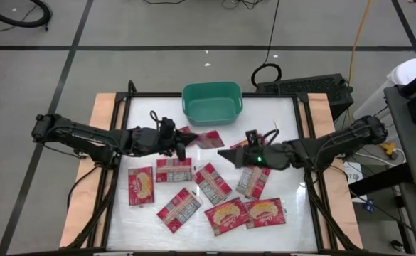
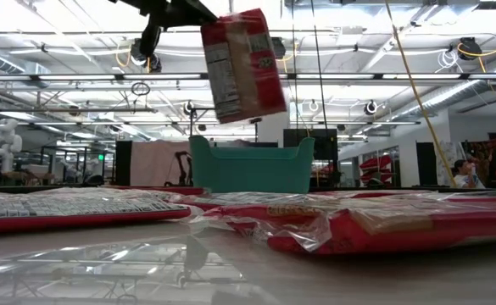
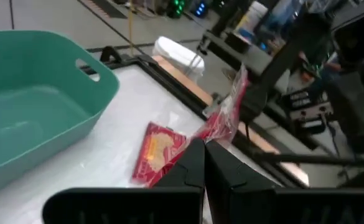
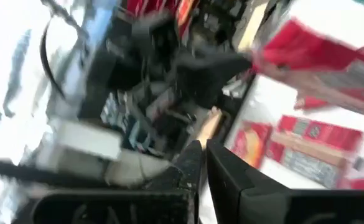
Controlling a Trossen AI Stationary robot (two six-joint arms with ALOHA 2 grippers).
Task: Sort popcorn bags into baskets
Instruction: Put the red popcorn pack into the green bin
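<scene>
- At the centre of the high view, just below the teal-green plastic rectangular tub (image 1: 211,105), the left gripper (image 1: 181,144) has its fingers clenched on one flat red rectangular popcorn packet (image 1: 206,138).
- The packet is gripped by its edge. In the low view it hangs in the air at the top centre of the frame, above and in front of the tub, with its printed panel showing.
- The right gripper (image 1: 225,154) sits just right of that packet in the high view, pointing towards it. In the right wrist view its fingers are drawn almost together, with nothing between them.
- The tub stands at the upper middle of the white table top (image 1: 279,121). Both the high view and the left wrist view show bare teal inside it, so I judge that no packet has been sorted yet.
- At least seven more red packets lie loose across the lower middle of the high view:
  - One shows its yellow popcorn picture at lower left (image 1: 141,186).
  - Two picture-side packets (image 1: 226,215) lie side by side at the bottom centre.
  - Several lie with their grey panels (image 1: 212,183) up between these.
  - One or two more may lie partly hidden under the grippers. I cannot count those for certain.
- On this showing the task is at its start. The lifted packet is the first on its way and has yet to reach the space above the tub, and the rest are left to pick up.
</scene>
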